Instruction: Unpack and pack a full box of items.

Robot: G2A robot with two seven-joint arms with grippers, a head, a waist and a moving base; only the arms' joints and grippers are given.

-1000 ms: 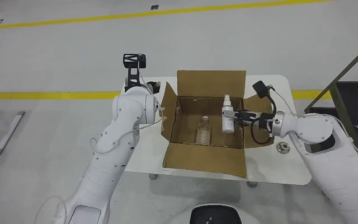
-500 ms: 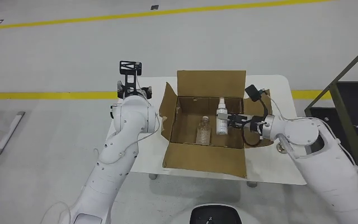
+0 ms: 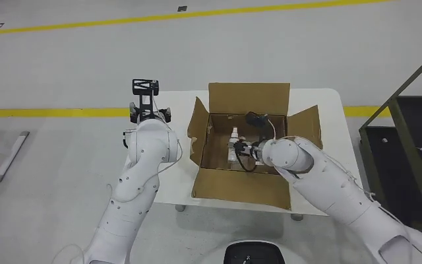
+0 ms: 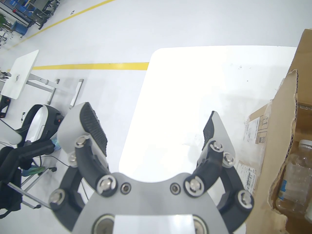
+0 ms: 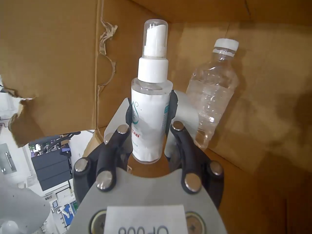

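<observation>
Inside the cardboard box (image 3: 241, 187) on the white tabletop (image 3: 330, 105), the right gripper (image 5: 149, 108) had its jaws clenched on a spray bottle (image 5: 149, 127), beside a clear water bottle (image 5: 214, 86). The left gripper (image 4: 149, 113), jaws released and empty, hung over the tabletop near the box.

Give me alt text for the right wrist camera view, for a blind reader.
The right gripper is shut on a spray bottle with a white label and clear cap, inside the cardboard box. A clear plastic bottle with a white cap is beside it.
</observation>
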